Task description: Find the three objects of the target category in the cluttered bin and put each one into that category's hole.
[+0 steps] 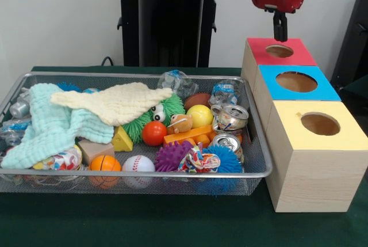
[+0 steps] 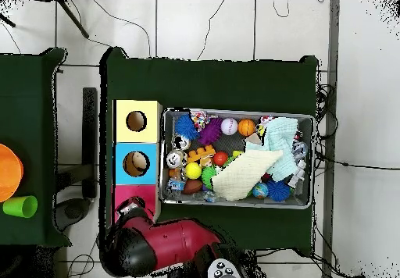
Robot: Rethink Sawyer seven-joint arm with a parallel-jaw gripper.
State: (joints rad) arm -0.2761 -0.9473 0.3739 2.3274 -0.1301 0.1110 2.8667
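Observation:
The wire mesh bin (image 1: 144, 76) sits on the green table, full of clutter; it also shows in the overhead view (image 2: 234, 112). One tan-brown plush toy (image 1: 180, 123) lies near the bin's middle, next to a yellow ball. No other plush toy shows. The red-topped box (image 1: 259, 54) stands at the far end of the box row, and its round hole (image 1: 279, 51) shows nothing inside. My gripper (image 1: 280, 35) hangs just above that hole, shut and empty. In the overhead view my arm (image 2: 156, 244) covers most of the red box (image 2: 123, 194).
The blue-topped box (image 1: 296, 81) and the yellow-topped box (image 1: 319, 124) stand in a row beside the bin. A mint cloth (image 1: 46, 126) and a cream cloth (image 1: 115, 102) cover the bin's left part. A green hairy ball (image 1: 155, 114), spiky balls and cans lie among the clutter.

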